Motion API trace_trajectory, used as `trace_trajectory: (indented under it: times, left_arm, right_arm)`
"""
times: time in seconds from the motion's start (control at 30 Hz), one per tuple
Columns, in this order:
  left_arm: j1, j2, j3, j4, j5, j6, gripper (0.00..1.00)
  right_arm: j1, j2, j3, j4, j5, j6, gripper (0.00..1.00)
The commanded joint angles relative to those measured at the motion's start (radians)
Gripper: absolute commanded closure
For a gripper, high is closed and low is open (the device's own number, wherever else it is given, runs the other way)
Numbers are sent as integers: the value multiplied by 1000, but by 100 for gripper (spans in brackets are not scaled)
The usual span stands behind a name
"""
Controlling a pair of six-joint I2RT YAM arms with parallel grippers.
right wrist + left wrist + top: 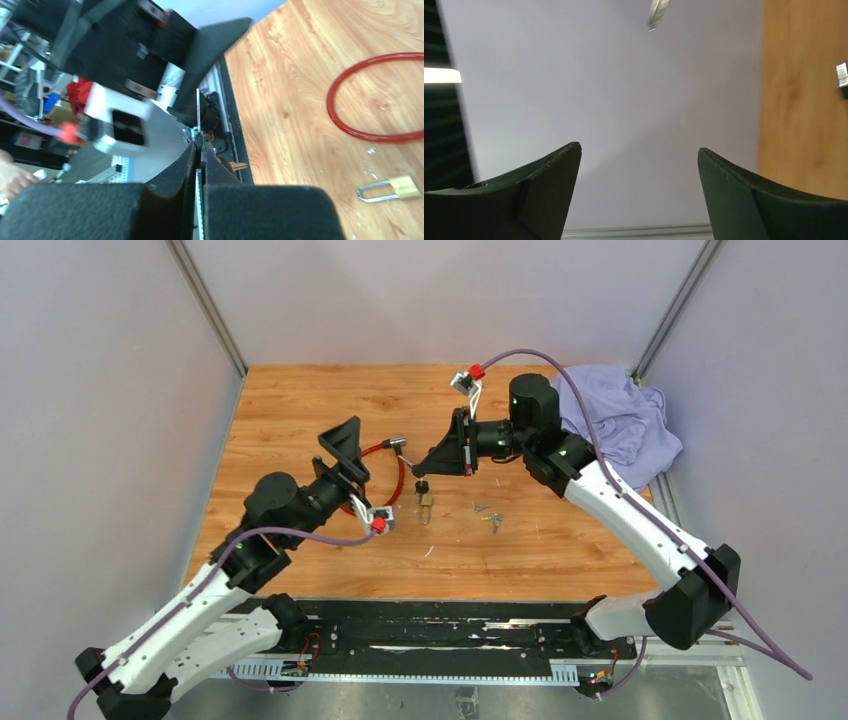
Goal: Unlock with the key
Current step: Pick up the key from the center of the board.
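We see two arms, the left arm [190,605] and the right arm [630,515], both with white link shells and black joints. A purple cable [525,353] runs along each to a red connector [477,371] beside a small white wrist camera [462,381]. Green lights [516,398] glow on the joints. Our fingers [539,195] are matte black wedges.

The left gripper [639,152] holds its two black fingers [549,172] wide apart, with a pale grey wall [614,100] showing between them. High against the wall hangs a small silvery tip [657,12] (too blurred to identify). Right of the wall runs a strip of wooden table [804,100]. Along the wall's foot lies a metal rail [639,232].
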State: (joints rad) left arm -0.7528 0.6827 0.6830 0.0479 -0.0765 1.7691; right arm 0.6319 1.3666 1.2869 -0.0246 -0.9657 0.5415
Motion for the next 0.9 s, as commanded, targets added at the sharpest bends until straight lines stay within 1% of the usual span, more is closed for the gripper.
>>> trace_trajectory:
  times: [0.0, 0.03, 0.07, 0.13, 0.2, 0.3, 0.4, 0.47, 0.53, 0.63, 0.7, 0.77, 0.87]
  left_arm:
    - [6, 16, 293, -675, 51, -634, 10]
    - [6, 39, 343, -756, 97, -729, 12]
    - [6, 54, 376, -798, 135, -819, 14]
    - [6, 84, 421, -822, 191, -999, 18]
    - [8, 112, 464, -832, 238, -1145, 22]
    - [30, 186, 559, -892, 348, -1323, 27]
    - [88, 280, 653, -960, 496, -1494, 28]
    - [164, 341, 704, -996, 612, -1584, 28]
    - [228, 404, 757, -1043, 709, -1646, 27]
    - [281, 496, 836, -1156, 865, -1635, 24]
    - [289, 530, 852, -1196, 967, -1650, 17]
    - [291, 542, 831, -1197, 1059, -1672, 0]
    - [291, 555, 805, -1197, 1131, -1709, 2]
  right_arm:
    - [-13, -67, 63, -285, 103, -292, 99]
    - [-10, -75, 68, -325, 121, -323, 99]
    - [-6, -78, 74, -356, 136, -352, 99]
    - [4, -75, 93, -416, 163, -404, 99]
    - [20, -68, 116, -467, 185, -445, 99]
    - [54, -51, 152, -525, 206, -492, 99]
    - [88, -35, 171, -555, 198, -517, 99]
    - [106, -31, 170, -559, 177, -523, 100]
    - [117, -31, 162, -555, 153, -520, 99]
    - [120, -41, 144, -513, 112, -491, 100]
    - [119, -41, 136, -479, 81, -462, 99]
    - [120, -34, 134, -449, 53, -440, 99]
    - [120, -24, 138, -418, 14, -418, 100]
